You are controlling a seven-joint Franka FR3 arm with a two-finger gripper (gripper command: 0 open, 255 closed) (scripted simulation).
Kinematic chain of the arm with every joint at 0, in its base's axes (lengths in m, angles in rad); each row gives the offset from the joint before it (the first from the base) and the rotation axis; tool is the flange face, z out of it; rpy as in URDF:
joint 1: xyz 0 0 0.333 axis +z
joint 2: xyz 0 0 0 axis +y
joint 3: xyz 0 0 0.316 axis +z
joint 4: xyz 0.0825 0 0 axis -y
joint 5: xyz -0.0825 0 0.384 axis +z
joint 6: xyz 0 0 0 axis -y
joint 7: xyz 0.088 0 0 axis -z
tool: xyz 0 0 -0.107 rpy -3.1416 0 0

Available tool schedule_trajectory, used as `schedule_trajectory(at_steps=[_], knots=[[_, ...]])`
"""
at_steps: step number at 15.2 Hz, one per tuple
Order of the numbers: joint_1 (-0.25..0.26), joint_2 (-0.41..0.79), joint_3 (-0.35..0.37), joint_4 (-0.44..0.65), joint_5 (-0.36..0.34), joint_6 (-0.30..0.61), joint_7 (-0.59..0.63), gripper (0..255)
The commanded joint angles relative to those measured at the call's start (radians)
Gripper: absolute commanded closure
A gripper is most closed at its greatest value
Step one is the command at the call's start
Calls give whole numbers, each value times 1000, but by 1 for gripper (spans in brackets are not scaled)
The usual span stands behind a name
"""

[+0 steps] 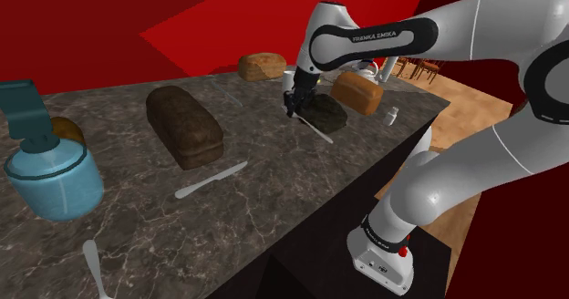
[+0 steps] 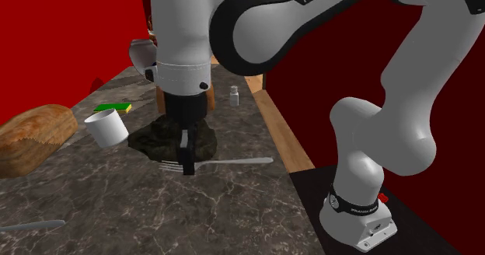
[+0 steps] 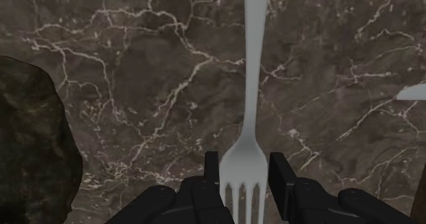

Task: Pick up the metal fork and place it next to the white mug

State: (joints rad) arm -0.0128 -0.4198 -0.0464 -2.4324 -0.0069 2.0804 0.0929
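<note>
The grey metal fork lies level over the dark marble counter, its handle pointing away from my hand. My black gripper is shut on the tine end, one finger on each side of the fork's head. In the second exterior view the gripper comes straight down on the fork, just in front of a dark lumpy loaf. I cannot tell whether the fork is off the counter. The white mug sits tilted a little to that view's left of the loaf. The shoulder view has the gripper with the fork slanting out below it.
A dark loaf, a tan loaf and another loaf stand on the counter. A blue jar, a knife and a spoon lie toward the shoulder view's left. A small shaker and a green sponge sit behind.
</note>
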Motion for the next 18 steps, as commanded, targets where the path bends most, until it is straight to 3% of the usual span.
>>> schedule_trajectory(at_steps=[1,10,18], knots=[[0,-7,0,23,0,-30,-1,255],[0,-28,1,121,0,-149,1,255],[-47,204,-108,343,-3,-140,-156,255]])
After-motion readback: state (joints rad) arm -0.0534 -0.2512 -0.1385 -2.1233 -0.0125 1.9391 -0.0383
